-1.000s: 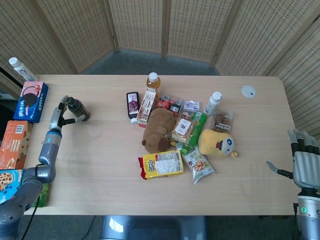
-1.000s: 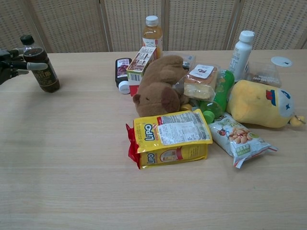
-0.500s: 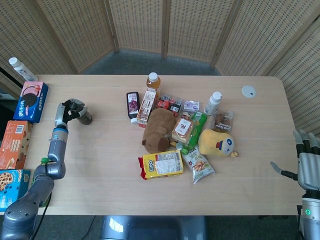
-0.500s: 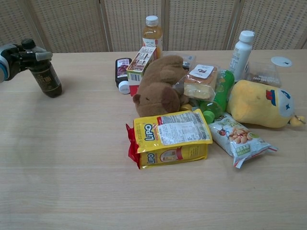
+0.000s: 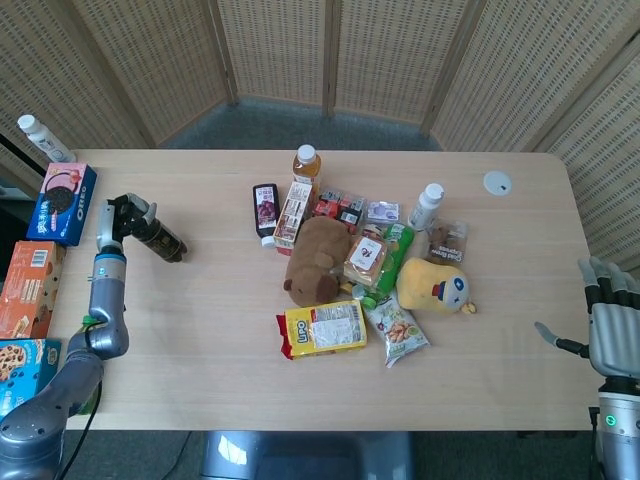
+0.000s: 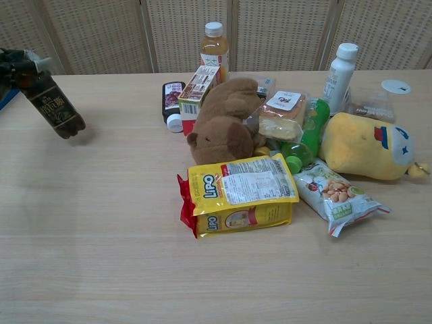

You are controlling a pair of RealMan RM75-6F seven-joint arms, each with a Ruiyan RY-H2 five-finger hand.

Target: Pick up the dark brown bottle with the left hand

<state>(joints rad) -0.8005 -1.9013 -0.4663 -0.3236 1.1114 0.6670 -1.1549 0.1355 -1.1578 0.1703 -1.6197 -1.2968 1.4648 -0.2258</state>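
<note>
The dark brown bottle is at the table's left side, tilted with its cap end toward the left edge and its base low near the tabletop. My left hand grips it around the neck and upper body. In the chest view the bottle leans left at the frame's far left, and the left hand shows only partly at the edge, wrapped over its top. Whether the base touches the table I cannot tell. My right hand hangs beyond the table's right edge, fingers apart, holding nothing.
A pile sits mid-table: a brown teddy bear, a yellow snack bag, a yellow plush, an orange juice bottle and a white bottle. A blue cookie box and an orange box lie along the left edge.
The left hand closed around the bottle's top and pulled it left, tipping the bottle from upright to a strong tilt. The right hand barely moved.
</note>
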